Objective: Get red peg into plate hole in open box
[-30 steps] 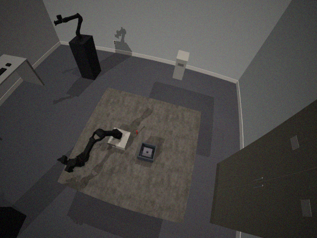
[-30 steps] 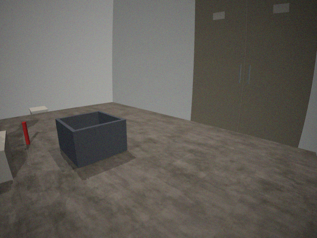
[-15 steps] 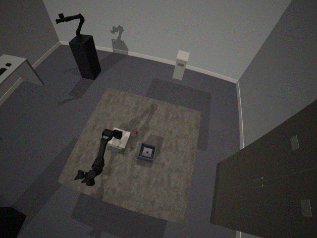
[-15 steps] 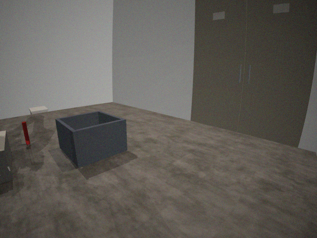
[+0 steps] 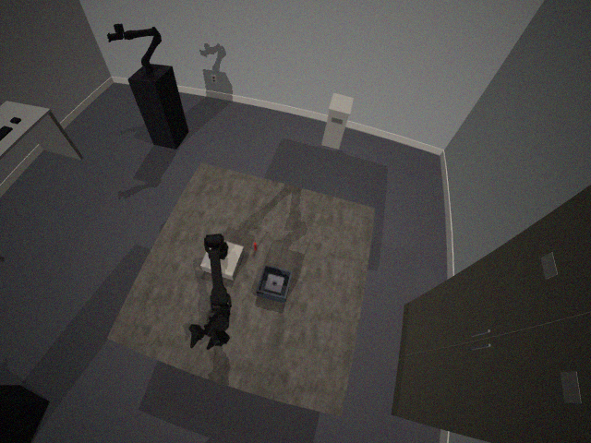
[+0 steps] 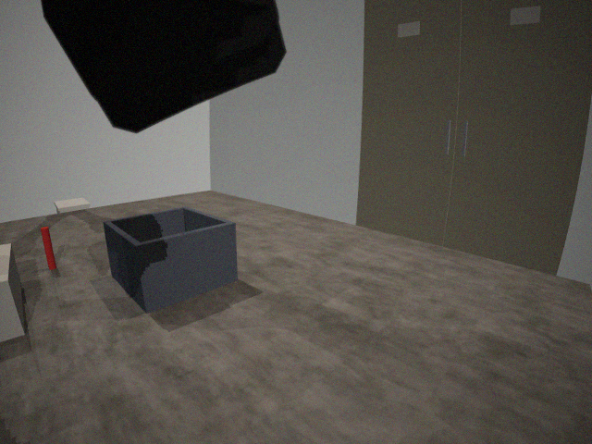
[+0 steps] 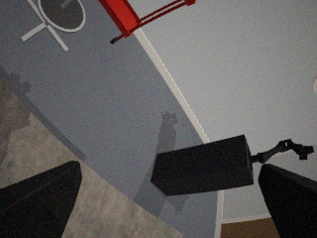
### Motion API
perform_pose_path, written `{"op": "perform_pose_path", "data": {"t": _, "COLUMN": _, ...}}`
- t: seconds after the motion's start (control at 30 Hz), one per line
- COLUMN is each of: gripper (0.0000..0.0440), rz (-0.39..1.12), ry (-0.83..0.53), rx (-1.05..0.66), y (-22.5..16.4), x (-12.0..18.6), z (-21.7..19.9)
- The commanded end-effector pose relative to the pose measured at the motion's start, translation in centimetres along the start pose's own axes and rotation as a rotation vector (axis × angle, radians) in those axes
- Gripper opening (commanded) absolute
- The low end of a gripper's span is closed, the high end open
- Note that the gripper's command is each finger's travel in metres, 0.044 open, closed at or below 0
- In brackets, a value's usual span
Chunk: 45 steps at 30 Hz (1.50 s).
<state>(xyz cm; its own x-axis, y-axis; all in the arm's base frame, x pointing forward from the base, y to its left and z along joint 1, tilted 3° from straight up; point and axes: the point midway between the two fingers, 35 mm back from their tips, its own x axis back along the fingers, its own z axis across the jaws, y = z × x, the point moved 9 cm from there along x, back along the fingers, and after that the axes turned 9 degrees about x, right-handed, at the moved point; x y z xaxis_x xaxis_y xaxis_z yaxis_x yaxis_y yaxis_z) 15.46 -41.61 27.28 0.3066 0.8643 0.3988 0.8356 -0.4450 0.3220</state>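
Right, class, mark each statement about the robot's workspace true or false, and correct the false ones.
1. The slim red cylindrical peg stands inside the open box. False: it stands on the table top, outside the box.
2. The dark blue-grey square box is open at the top. True.
3. The black parallel-jaw gripper is open with nothing between its fingers. True.
4. The pale plate lies on top of the box's rim. False: it lies at the bottom, inside the walls.
5. The hole in the plate is filled by the peg. False: the peg is not in it.

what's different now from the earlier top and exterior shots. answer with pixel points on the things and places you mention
The arm (image 5: 219, 291) has swung toward the box's side, bringing a dark part of it into the exterior view's top. Nothing was grasped; the gripper (image 5: 204, 344) (image 7: 173, 175) is open. The red peg (image 5: 255, 246) (image 6: 48, 248) and open box (image 5: 260, 284) (image 6: 191, 267) stayed put.
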Motion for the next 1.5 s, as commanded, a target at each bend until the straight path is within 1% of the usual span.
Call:
{"op": "perform_pose_path", "data": {"t": 0.0, "gripper": 0.044, "rz": -0.079, "ry": 0.074, "rx": -0.035, "y": 2.0, "x": 3.6, "z": 1.5}}
{"op": "perform_pose_path", "data": {"t": 0.2, "gripper": 0.044, "rz": -0.196, "ry": 0.229, "rx": -0.087, "y": 4.4, "x": 10.6, "z": 4.6}}
{"op": "perform_pose_path", "data": {"t": 0.4, "gripper": 0.044, "rz": -0.273, "ry": 0.392, "rx": -0.135, "y": 5.0, "x": 17.7, "z": 7.3}}
{"op": "perform_pose_path", "data": {"t": 0.6, "gripper": 0.044, "rz": -0.302, "ry": 0.557, "rx": -0.174, "y": 3.9, "x": 24.4, "z": 9.5}}
{"op": "perform_pose_path", "data": {"t": 0.83, "gripper": 0.044, "rz": -0.277, "ry": 0.733, "rx": -0.198, "y": 0.8, "x": 31.2, "z": 11.6}}
{"op": "perform_pose_path", "data": {"t": 0.97, "gripper": 0.044, "rz": -0.239, "ry": 0.82, "rx": -0.202, "y": -1.6, "x": 34.4, "z": 12.5}}
{"op": "perform_pose_path", "data": {"t": 1.13, "gripper": 0.044, "rz": -0.172, "ry": 0.906, "rx": -0.197, "y": -4.9, "x": 37.6, "z": 13.4}}
{"op": "perform_pose_path", "data": {"t": 1.3, "gripper": 0.044, "rz": -0.09, "ry": 0.966, "rx": -0.183, "y": -8.4, "x": 40.0, "z": 14.2}}
{"op": "perform_pose_path", "data": {"t": 1.47, "gripper": 0.044, "rz": 0.001, "ry": 0.997, "rx": -0.163, "y": -11.9, "x": 41.5, "z": 14.9}}
